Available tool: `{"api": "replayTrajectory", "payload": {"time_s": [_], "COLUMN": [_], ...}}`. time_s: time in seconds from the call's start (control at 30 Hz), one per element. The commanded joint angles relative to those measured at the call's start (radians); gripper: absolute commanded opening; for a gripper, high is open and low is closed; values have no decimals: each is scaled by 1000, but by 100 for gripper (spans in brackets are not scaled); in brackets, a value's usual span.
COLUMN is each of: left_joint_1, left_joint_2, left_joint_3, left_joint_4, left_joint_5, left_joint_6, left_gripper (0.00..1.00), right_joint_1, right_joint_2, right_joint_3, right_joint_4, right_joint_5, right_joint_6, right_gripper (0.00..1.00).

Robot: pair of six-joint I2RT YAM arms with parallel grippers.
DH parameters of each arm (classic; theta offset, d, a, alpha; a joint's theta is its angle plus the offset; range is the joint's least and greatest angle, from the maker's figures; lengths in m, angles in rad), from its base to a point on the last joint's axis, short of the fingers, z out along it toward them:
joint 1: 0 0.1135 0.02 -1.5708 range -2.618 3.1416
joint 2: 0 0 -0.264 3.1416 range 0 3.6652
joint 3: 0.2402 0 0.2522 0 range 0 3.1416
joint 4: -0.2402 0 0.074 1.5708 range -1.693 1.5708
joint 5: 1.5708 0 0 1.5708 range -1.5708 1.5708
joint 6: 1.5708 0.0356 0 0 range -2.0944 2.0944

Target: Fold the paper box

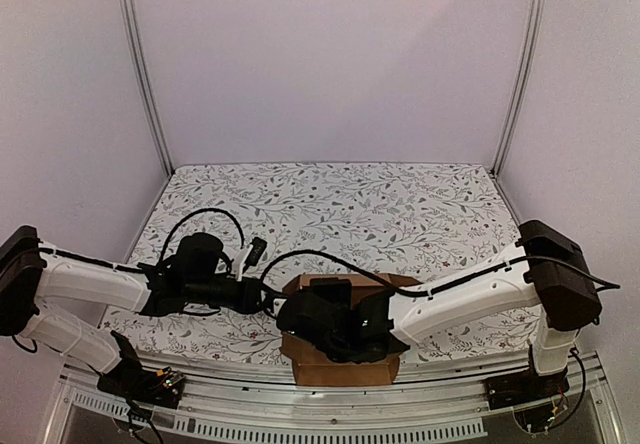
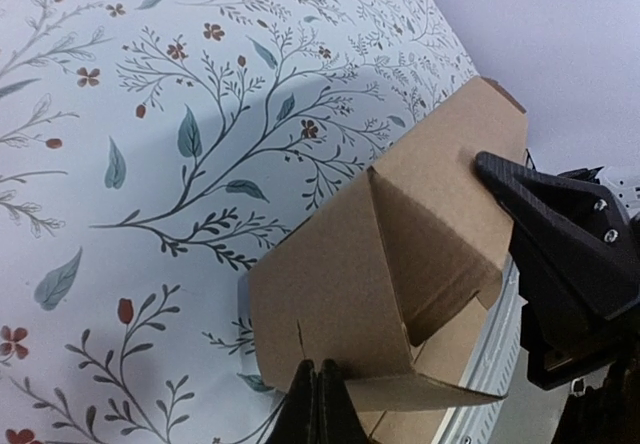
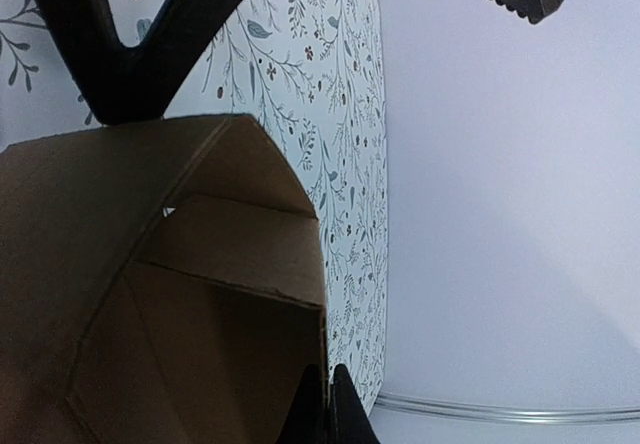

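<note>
**Both grippers clamped on part-folded paper box beside the near rail**

Top view. The paper box (image 1: 340, 369), plain brown cardboard, sits on the floral table cover (image 1: 330, 204). It lies just beside the metal rail (image 1: 330, 404), about midway along it. The right gripper (image 1: 305, 322) lies over the box and hides most of it from above. The left gripper (image 1: 272, 302) meets the box on its left, at the side away from the rail. How the fingers stand cannot be made out from this view.

Left wrist view. The box (image 2: 340, 264) is part-folded: walls are raised, one end flap is turned inward and the interior is open. The left gripper (image 2: 316, 399) has its fingers pressed together on the box edge nearest the camera, with cardboard pinched between them. The right gripper (image 2: 495, 171) tapers to a point that touches the far end of the box. The rail shows as a silver strip just past the box.

Right wrist view. The creased brown interior of the box (image 3: 150, 314) fills the lower left. The right gripper (image 3: 330, 409) is closed on the rim of one box wall. Across the box, the left gripper (image 3: 130, 104) forms a V whose tips meet on the opposite rim.
</note>
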Motion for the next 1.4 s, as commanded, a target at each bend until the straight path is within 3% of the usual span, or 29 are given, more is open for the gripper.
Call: {"api": "replayTrajectory", "payload": {"time_s": [0.0,0.4,0.63,0.77,1.37], "left_joint_1": [-28,-74,-88,-90,-123], "left_joint_2": [5,65,88,96,189], "left_joint_3": [-24,-39,-59,-54,-35], "left_joint_4": [51,133,187,207,330], "left_joint_5": [-8,-44,-65,-64,-42], "left_joint_6": [-11,-16,7,31,94], "left_gripper": [0,1,29,36,37], "right_joint_1": [16,56,58,59,35], "right_joint_2": [35,58,31,17,-26], "right_joint_3": [-11,-38,-47,-51,-91], "right_joint_4": [64,84,25,-8,-105], "right_joint_5": [94,147,91,60,-23], "right_joint_6": [3,74,145,176,254], "right_gripper": [0,0,0,0,0]}}
